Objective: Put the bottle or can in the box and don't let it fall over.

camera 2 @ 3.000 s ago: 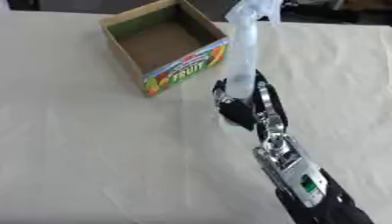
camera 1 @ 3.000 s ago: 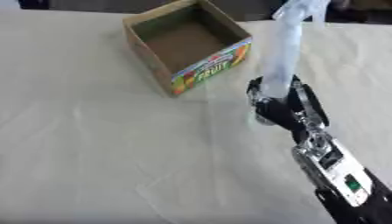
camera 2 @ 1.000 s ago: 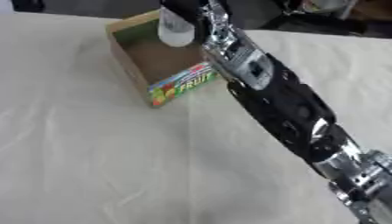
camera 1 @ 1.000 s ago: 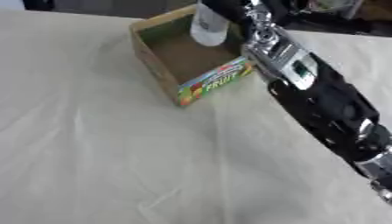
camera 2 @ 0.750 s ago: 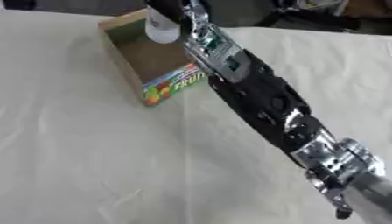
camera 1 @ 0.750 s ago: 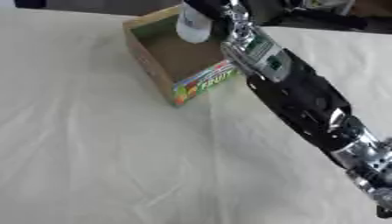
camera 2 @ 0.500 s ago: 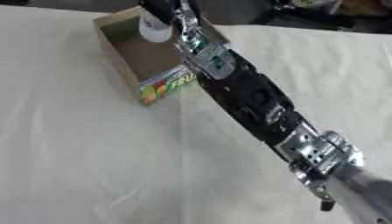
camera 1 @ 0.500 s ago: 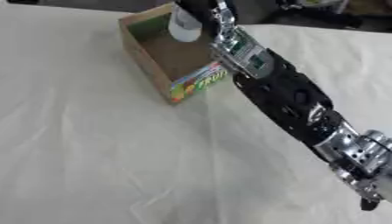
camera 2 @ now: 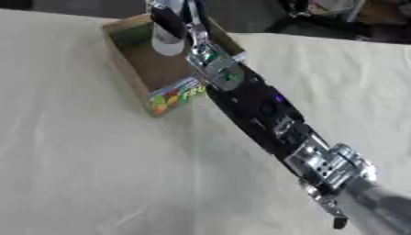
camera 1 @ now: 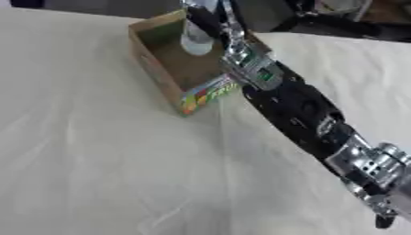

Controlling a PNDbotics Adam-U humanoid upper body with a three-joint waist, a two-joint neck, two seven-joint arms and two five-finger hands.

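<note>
Right hand (camera 1: 210, 18), partly cut off at top, fingers clamped on bottle (camera 1: 196, 40) over box (camera 1: 164, 78), pale cloth-covered surface (camera 1: 88, 160).

Cream tablecloth (camera 1: 88, 156), lightly wrinkled

A pale cream cloth covered the surface (camera 1: 88, 151), creased in soft folds toward the near edge. Directly on it, toward the far side, sat an open cardboard box (camera 1: 164, 75), turned askew, one corner nearest, with a colourful printed label on one outer wall.
</note>
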